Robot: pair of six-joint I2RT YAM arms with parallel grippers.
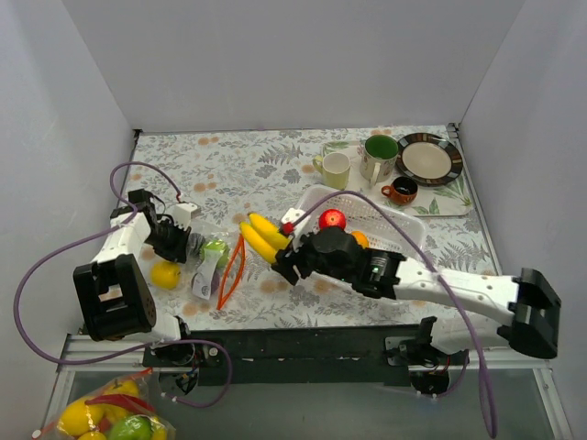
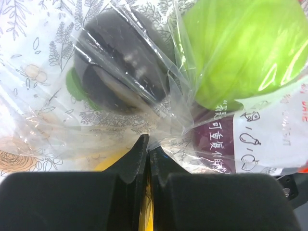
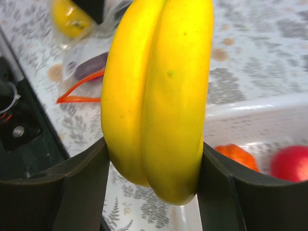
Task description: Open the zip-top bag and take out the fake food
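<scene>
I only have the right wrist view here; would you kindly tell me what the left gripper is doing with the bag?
Observer: The left gripper is shut on the zip-top bag, pinching its clear plastic.
Operator: Thank you. What is inside the bag?
Observer: A green round piece shows through the plastic, beside a dark purple one.
Operator: Is anything standing beyond the basket?
Observer: Yes, a cream cup stands close behind the white basket, on the far side from your banana.
</scene>
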